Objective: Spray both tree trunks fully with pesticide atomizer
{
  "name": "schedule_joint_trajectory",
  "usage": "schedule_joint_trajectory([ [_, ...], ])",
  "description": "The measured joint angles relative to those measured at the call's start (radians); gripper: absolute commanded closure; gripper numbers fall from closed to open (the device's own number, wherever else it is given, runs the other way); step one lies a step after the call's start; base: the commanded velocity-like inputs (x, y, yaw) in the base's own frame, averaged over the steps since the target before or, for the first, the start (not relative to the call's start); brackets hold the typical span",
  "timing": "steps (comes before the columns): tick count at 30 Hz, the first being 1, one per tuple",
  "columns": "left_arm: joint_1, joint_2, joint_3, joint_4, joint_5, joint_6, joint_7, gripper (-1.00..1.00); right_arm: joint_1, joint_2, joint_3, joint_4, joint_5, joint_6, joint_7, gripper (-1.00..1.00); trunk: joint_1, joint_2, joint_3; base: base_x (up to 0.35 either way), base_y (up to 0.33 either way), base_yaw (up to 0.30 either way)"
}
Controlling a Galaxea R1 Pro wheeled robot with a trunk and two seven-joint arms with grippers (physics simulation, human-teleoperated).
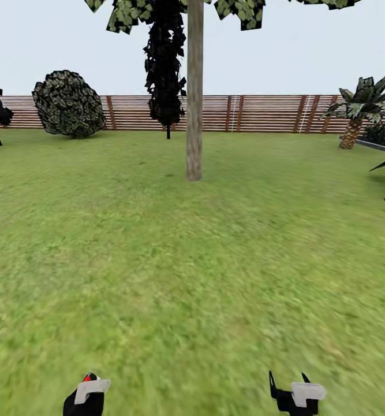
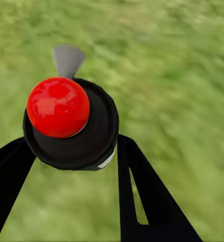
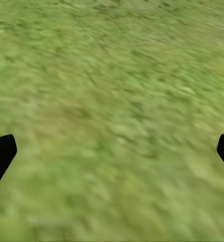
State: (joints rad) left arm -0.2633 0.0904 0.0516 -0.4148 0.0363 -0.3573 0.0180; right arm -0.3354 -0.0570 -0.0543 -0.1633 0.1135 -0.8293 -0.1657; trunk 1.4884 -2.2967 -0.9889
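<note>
**Atomizer gripped in the left gripper, tree trunk ahead across the lawn**

The left gripper point(image 2: 74, 151) is clamped around the pesticide atomizer point(image 2: 71, 123): its black fingers point(image 2: 142, 191) press against both sides of the round black body, whose red cap point(image 2: 58, 107) and grey nozzle point(image 2: 67, 60) rise above them. A small white patch sits on the body's side, too little of it visible to read; no brand or writing can be made out on the bottle. In the head view the same gripper point(image 1: 87, 393) sits low, with a sliver of red showing at its top.

The right gripper point(image 1: 287, 390) hangs released, well apart from the left one, with nothing between its fingertips point(image 3: 2, 151), only blurred grass point(image 3: 112, 111) beneath them.

Far ahead of both grippers, roughly midway between them, the beige-grey tree trunk point(image 1: 194, 92) stands upright on the lawn point(image 1: 157, 260). Beyond it runs the brown slatted fence point(image 1: 261, 112), with a dark conifer point(image 1: 165, 63) just beside the trunk, a round bush point(image 1: 68, 104) off toward the left gripper's side, and a short palm point(image 1: 359, 110) toward the right gripper's side.
</note>
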Motion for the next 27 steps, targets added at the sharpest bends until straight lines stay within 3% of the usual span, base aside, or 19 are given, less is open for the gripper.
schedule_joint_trajectory([
  [27,0.0,0.0,0.0,0.0,0.0,0.0,0.0,1.0,0.0,0.0,0.0,0.0,0.0,0.0,0.0,-1.0,0.0,0.0,0.0,0.339,0.0,0.0],
])
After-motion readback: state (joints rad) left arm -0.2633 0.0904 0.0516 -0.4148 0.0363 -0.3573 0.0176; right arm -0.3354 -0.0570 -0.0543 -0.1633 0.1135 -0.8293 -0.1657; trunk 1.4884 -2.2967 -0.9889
